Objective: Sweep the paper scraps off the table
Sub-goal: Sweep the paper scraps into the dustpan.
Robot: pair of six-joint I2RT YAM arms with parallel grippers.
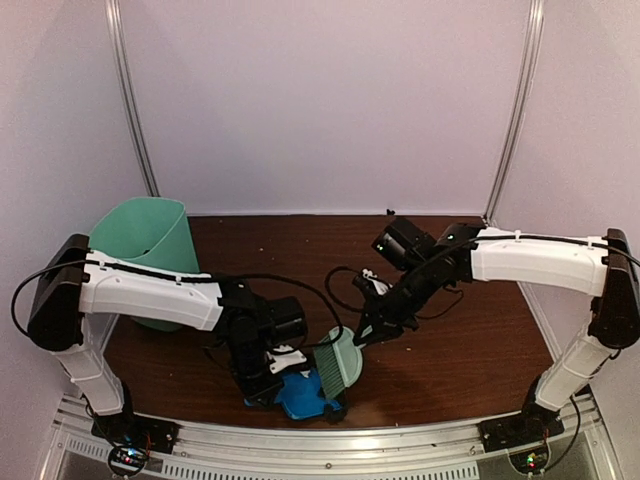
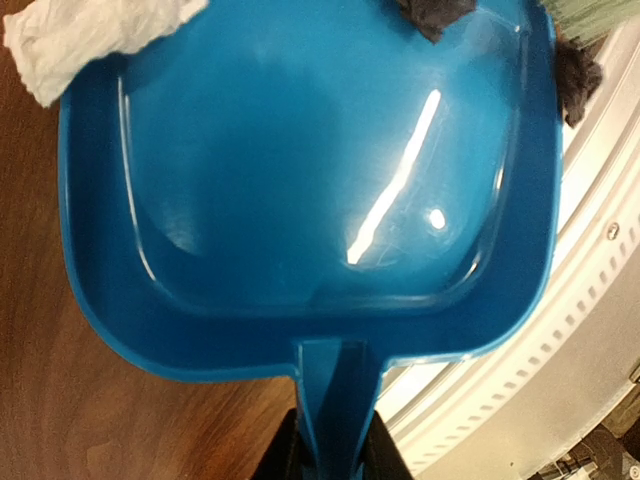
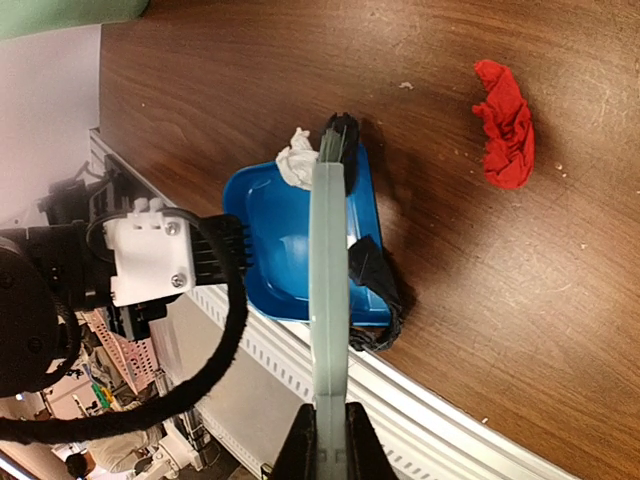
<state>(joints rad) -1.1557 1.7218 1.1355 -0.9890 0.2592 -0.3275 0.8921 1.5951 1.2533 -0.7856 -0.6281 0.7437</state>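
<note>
near edge of the dark reddish-brown wood-grain table [image 1: 300, 250], close to its silver metal frame edge [image 1: 330, 440]. left gripper [image 2: 335, 452] closed on the handle of the blue plastic dustpan [image 2: 320, 190], a dark finger on either side of the handle. pan lies flat on the wood, mouth facing away from the gripper, one rear corner overhanging the frame edge. right gripper [image 3: 328, 445] clamped on the handle of the pale green hand brush [image 3: 328, 290], seen edge-on in the right wrist view, lying across the top of the pan with its head at the mouth. from above, the brush [image 1: 340, 365] leans over the far side of the pan [image 1: 300, 395]. white crumpled paper scrap [image 2: 90, 35] sits at one corner of the pan's mouth, partly over the rim, just beside the brush head [image 3: 297, 165]. dark crumpled scrap [image 2: 435, 15] at the other corner of the mouth, under the green bristles. black scrap [image 3: 375, 285] on the wood against the outside of the pan's side wall, near the frame. red crumpled paper scrap [image 3: 505, 125] alone on bare table, well apart from the pan. pan's basin otherwise shiny and bare. mint-green bin [image 1: 145, 245] stands at the far left of the table, behind the left arm.
</note>
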